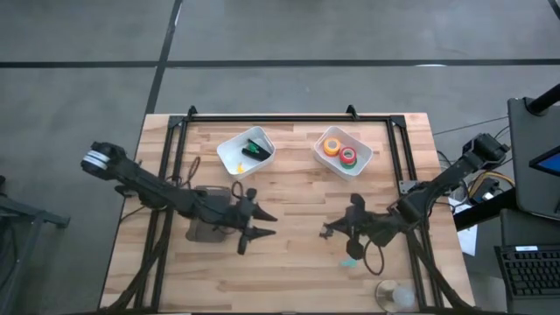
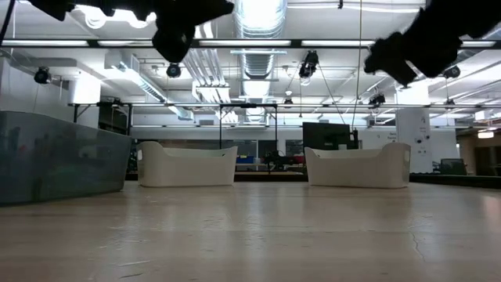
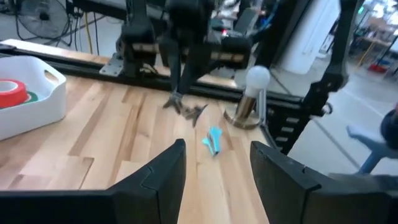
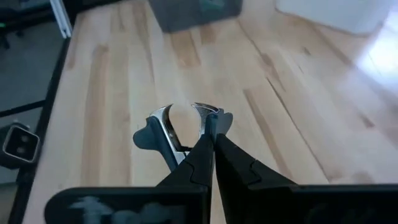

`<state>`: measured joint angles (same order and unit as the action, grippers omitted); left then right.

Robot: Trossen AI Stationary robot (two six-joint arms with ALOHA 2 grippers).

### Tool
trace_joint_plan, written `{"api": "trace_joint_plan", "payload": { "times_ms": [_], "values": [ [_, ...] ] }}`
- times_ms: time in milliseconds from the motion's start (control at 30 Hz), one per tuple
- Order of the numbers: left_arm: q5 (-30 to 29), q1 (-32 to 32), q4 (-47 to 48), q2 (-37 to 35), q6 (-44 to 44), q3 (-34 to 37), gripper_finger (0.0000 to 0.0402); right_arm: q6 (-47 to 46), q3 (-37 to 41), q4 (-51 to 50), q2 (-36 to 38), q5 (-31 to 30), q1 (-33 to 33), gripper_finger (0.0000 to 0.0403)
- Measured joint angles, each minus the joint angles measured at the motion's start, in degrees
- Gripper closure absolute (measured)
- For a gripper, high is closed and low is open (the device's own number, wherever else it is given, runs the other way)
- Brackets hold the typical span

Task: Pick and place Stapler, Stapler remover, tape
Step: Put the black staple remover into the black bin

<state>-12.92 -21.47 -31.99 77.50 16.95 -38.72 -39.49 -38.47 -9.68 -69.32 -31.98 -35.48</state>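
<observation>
The right gripper (image 4: 211, 140) is pressed together on a grey-blue staple remover (image 4: 177, 134), pinching only one of its wings at the fingertips while the metal claws stick out to the side. That is the main risk: a thin, off-centre hold on a hinged piece could let it pivot or slip out as the arm carries it, and it would drop back on the wooden table (image 1: 297, 262) short of a bin. A second, teal staple remover (image 3: 213, 140) lies on the boards just beside the right arm, near enough to be knocked by a low swing.

The left gripper (image 1: 255, 223) hovers above the table's middle with its fingers spread and nothing between them.

Two white bins stand at the far edge. The left bin (image 1: 229, 144) holds the black stapler (image 1: 256, 149) and what looks like a yellow piece and a green one, too small to name with confidence. The right bin (image 1: 364, 157) holds tape rolls: an orange roll (image 1: 332, 146) and a red roll (image 1: 349, 157) show clearly, with a green edge under the red. A dark grey box (image 1: 206, 229) sits under the left arm, contents hidden.
</observation>
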Motion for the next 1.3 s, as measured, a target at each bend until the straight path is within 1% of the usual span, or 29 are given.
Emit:
{"api": "trace_joint_plan", "payload": {
  "times_ms": [100, 233, 300, 467, 600, 767, 833, 933, 1167, 1233, 1300],
  "values": [
    [0.0, 0.0, -0.3, 3.9, -0.2, -2.1, 0.0223, 2.4, -1.7, 0.1, -0.1, 0.0, 0.1, 0.0394],
    [0.0, 0.3, 3.0, 9.3, -0.3, -6.2, 0.0223, 4.9, -2.9, 1.3, -0.1, -0.1, 0.4, 0.0394],
    [0.0, 0.4, 5.6, 12.0, -0.3, -8.9, 0.0223, 6.4, -3.2, 1.8, -0.1, -0.2, 0.5, 0.0394],
    [0.0, 0.5, 10.2, 18.0, -1.0, -17.1, 0.0230, 6.5, -3.3, 2.2, -0.1, -0.2, 1.1, 0.0394],
    [0.0, 0.6, 17.0, 22.5, -2.2, -24.3, 0.0237, 6.5, -3.1, 2.5, -0.1, -0.2, 1.2, 0.0394],
    [-0.1, 1.2, 26.1, 26.1, -2.2, -31.9, 0.0249, 6.8, -3.0, 2.8, -0.1, 0.6, 1.2, 0.0394],
    [-0.1, 1.6, 27.0, 27.1, -2.0, -34.3, 0.0253, 7.1, -2.8, 2.7, -0.1, 0.8, 1.2, 0.0394],
    [-0.2, 2.0, 28.1, 27.6, -2.8, -36.6, 0.0259, 7.6, -2.7, 2.8, -0.1, 0.9, 1.1, 0.0394],
    [0.1, 3.0, 28.5, 27.4, -2.2, -37.1, 0.0262, 8.2, -2.6, 3.1, -0.1, 1.0, 1.1, 0.0394],
    [0.7, 3.1, 28.7, 27.5, -1.6, -37.1, 0.0262, 8.2, -2.6, 3.1, -0.1, 0.9, 1.1, 0.0394],
    [2.7, 3.1, 28.8, 27.6, -1.4, -37.1, 0.0263, 8.2, -2.6, 3.2, -0.1, 0.9, 1.1, 0.0394]
  ]
}}
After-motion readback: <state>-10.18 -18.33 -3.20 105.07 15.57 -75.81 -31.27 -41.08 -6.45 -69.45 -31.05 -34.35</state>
